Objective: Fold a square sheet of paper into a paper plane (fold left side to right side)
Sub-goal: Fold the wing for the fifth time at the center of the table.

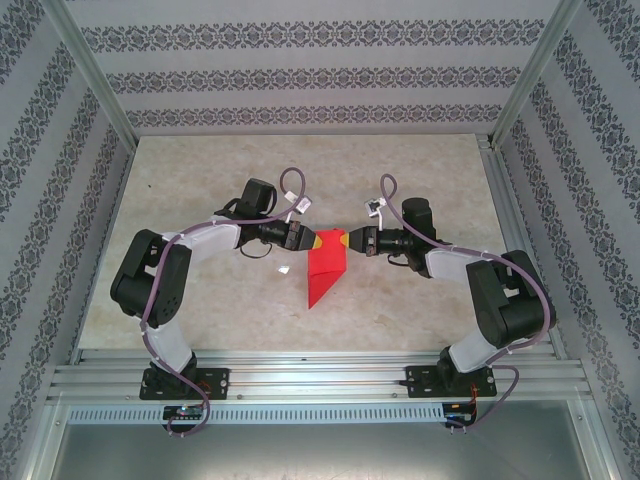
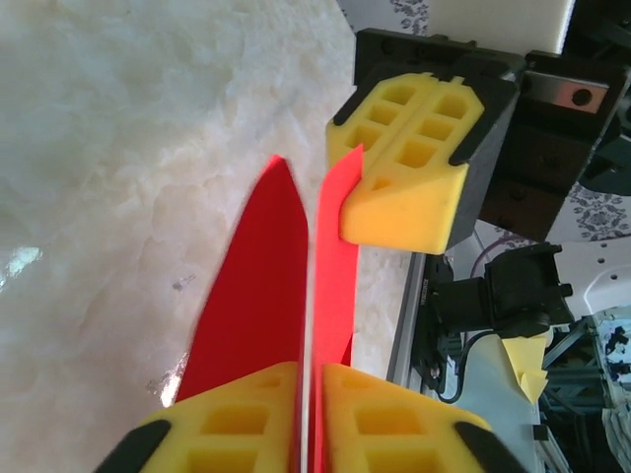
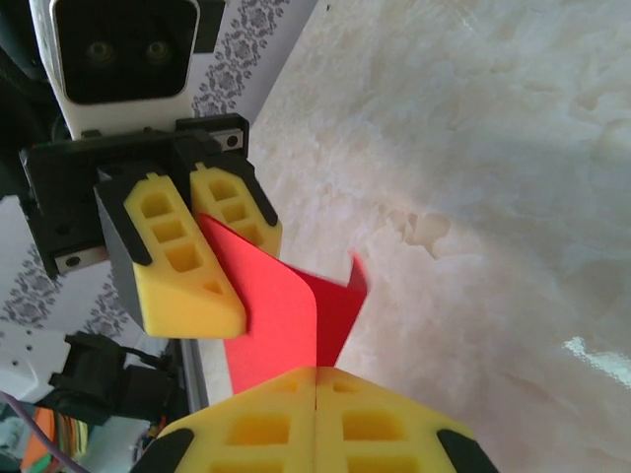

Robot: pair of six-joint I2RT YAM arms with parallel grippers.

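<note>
The paper plane (image 1: 325,268) is a narrow red creased dart, held up over the table's middle between both grippers, its point toward the near edge. In the left wrist view its two red flaps (image 2: 261,286) run away from my left gripper (image 2: 311,370). That gripper's yellow pads stand a thin gap apart with the paper's edge passing between them. My right gripper (image 3: 315,372) is shut on the plane's (image 3: 276,315) other end, pads pressed together with red paper coming out of the seam. From above, the left gripper (image 1: 308,239) and the right gripper (image 1: 350,241) face each other.
The pale marble-look table (image 1: 420,180) is ringed by patterned walls and metal frame posts. An aluminium rail (image 1: 320,375) carries both arm bases along the near edge. A small white scrap (image 1: 283,268) lies left of the plane.
</note>
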